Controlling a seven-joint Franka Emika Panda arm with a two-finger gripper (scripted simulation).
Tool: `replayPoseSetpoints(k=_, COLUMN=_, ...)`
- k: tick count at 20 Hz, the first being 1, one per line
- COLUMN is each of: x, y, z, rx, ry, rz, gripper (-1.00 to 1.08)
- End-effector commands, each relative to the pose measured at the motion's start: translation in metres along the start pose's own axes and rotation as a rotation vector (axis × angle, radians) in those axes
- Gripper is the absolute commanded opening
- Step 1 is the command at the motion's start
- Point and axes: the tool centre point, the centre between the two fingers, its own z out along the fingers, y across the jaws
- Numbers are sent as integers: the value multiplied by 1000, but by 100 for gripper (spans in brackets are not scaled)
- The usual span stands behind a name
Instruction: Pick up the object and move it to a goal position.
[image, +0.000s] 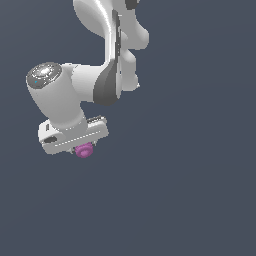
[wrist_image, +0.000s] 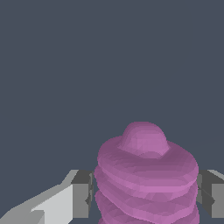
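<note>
The purple blob (image: 84, 150) sits right between the jaws of the white gripper (image: 84, 148), tucked under the flat bar of the robot's hand. In the wrist view the blob (wrist_image: 146, 175) fills the space between the two grey pads (wrist_image: 82, 192), and each pad looks pressed against, or at least touching, one side of its ridged body. So the jaws are clenched on the blob, holding it by its sides.

The blob is a stack of rounded ridges with a small knob on one end. Its long axis runs out along the fingers, away from the hand, and the knob end sticks out beyond the fingertips. The pads grip across the stack, squeezing the wider rings from either side instead of pinching the knob.

From the exterior view, the blob peeks out just below the hand, with only its outer end showing. Around it there is nothing but flat dark grey, and I cannot tell whether the blob rests on a surface or hangs clear of one. No goal marker shows in either view.

My guess is that the grasp is made and the carry is the step in hand. Since the ridges are rounded, the blob might slip along the fingers if the grip is light.
</note>
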Motion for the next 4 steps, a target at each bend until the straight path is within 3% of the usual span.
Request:
replayPoseSetpoints(k=1, x=2, y=3, z=-2, rx=0, ry=0, rz=0, gripper=-100)
replayPoseSetpoints(k=4, x=2, y=4, z=-3, rx=0, ry=0, rz=0, gripper=-100)
